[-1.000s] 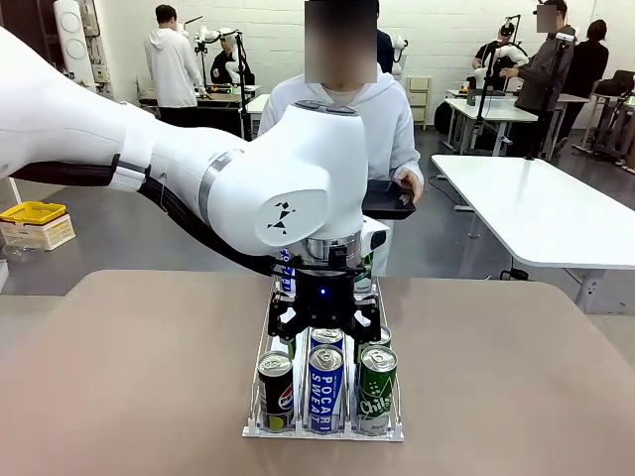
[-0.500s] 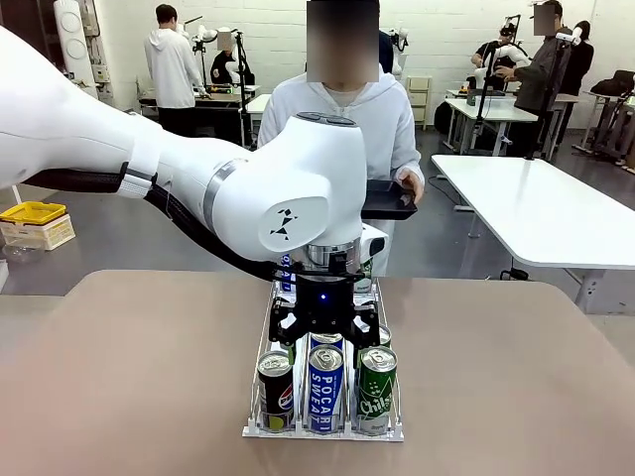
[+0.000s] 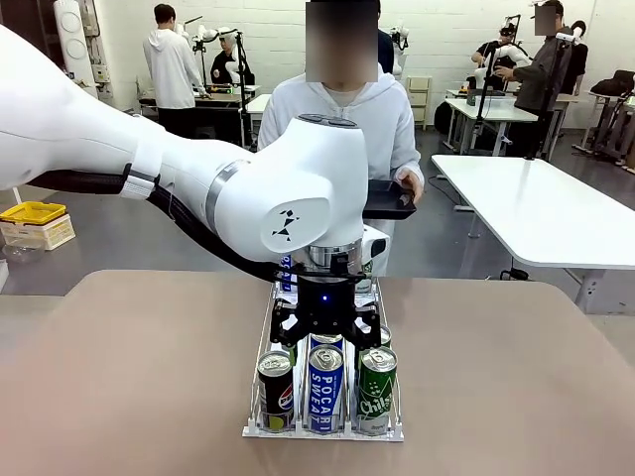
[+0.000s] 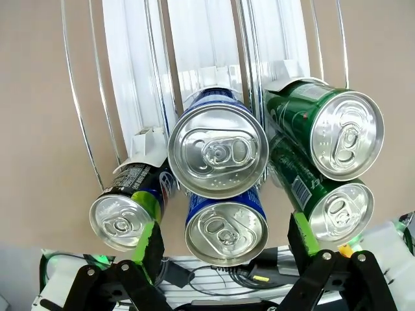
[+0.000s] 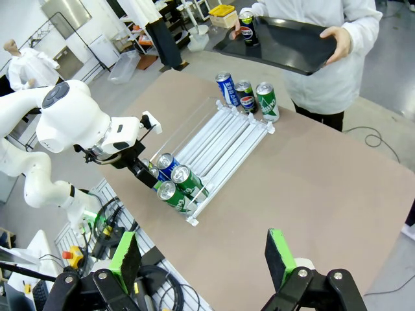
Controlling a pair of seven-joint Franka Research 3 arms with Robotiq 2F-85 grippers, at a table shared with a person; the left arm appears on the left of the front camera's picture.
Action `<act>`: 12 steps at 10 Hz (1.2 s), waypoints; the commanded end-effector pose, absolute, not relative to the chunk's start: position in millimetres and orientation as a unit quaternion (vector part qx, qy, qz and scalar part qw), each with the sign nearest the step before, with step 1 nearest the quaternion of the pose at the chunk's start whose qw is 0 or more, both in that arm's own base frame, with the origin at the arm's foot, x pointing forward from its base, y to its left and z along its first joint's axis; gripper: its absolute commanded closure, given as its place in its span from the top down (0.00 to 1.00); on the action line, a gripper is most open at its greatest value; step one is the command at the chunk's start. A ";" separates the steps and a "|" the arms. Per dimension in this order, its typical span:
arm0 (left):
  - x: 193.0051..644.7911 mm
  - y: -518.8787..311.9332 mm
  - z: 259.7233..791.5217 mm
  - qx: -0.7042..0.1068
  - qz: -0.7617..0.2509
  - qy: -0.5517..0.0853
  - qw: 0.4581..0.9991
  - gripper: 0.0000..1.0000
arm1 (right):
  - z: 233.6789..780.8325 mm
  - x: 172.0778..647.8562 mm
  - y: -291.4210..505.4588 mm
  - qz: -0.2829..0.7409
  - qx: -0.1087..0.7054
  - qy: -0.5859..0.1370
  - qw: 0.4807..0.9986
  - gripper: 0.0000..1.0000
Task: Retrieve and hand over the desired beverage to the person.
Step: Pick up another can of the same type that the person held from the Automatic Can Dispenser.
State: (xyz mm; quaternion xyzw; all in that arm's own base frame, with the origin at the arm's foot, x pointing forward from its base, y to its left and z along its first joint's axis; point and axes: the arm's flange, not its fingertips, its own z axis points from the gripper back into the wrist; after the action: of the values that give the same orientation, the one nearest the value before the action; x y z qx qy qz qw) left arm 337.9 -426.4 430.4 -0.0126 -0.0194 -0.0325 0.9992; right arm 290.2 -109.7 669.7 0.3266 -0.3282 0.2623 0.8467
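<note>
My left gripper (image 3: 325, 329) hangs open just above a wire can rack (image 3: 298, 433). At the rack's near end stand a black Pepsi can (image 3: 275, 392), a blue Pocari Sweat can (image 3: 324, 387) and a green Chilsung can (image 3: 376, 389). In the left wrist view the green pads (image 4: 150, 238) flank the blue middle row: a front blue can (image 4: 227, 228) and a second blue can (image 4: 218, 149) behind it. Nothing is gripped. The person (image 3: 342, 119) stands at the far side holding a dark tray (image 3: 389, 203). My right gripper (image 5: 202, 259) is open, high over the table.
Three more cans (image 5: 246, 96) stand on the table at the rack's far end, near the person. One can (image 5: 246, 24) stands on the person's tray (image 5: 292, 42). Bare brown table (image 3: 129, 377) lies on both sides of the rack. A white table (image 3: 541, 203) stands back right.
My left gripper has come down a little closer to the cans, staying open. The cans and the person's tray have not moved.
</note>
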 end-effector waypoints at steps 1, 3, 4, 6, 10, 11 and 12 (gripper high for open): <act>337.8 -432.3 429.4 -0.011 -0.013 -0.019 1.000 1.00 | 669.5 292.4 -109.0 0.269 0.340 -0.338 0.835 1.00; 338.0 -431.4 429.5 -0.010 -0.013 -0.017 1.000 1.00 | 669.5 292.4 -109.0 0.269 0.340 -0.338 0.835 1.00; 338.1 -431.3 429.1 -0.010 -0.013 -0.015 1.000 1.00 | 669.5 292.4 -109.0 0.269 0.340 -0.338 0.835 1.00; 338.2 -430.5 428.6 -0.008 -0.013 -0.014 1.000 1.00 | 669.5 292.4 -109.0 0.269 0.340 -0.338 0.835 1.00; 338.0 -430.3 426.7 -0.004 -0.020 -0.009 1.000 1.00 | 669.5 292.4 -109.0 0.269 0.340 -0.338 0.835 1.00; 337.8 -430.3 426.4 -0.009 -0.028 -0.004 1.000 0.86 | 669.5 292.4 -109.0 0.269 0.340 -0.338 0.835 1.00; 337.2 -430.4 426.6 -0.010 -0.028 0.003 1.000 0.41 | 669.5 292.4 -109.0 0.269 0.340 -0.338 0.835 1.00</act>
State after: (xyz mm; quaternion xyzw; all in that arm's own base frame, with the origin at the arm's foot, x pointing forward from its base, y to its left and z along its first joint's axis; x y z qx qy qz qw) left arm 338.5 -426.7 427.4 -0.0069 -0.0097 -0.0297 0.9995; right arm 290.2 -109.7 669.7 0.3266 -0.3282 0.2623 0.8467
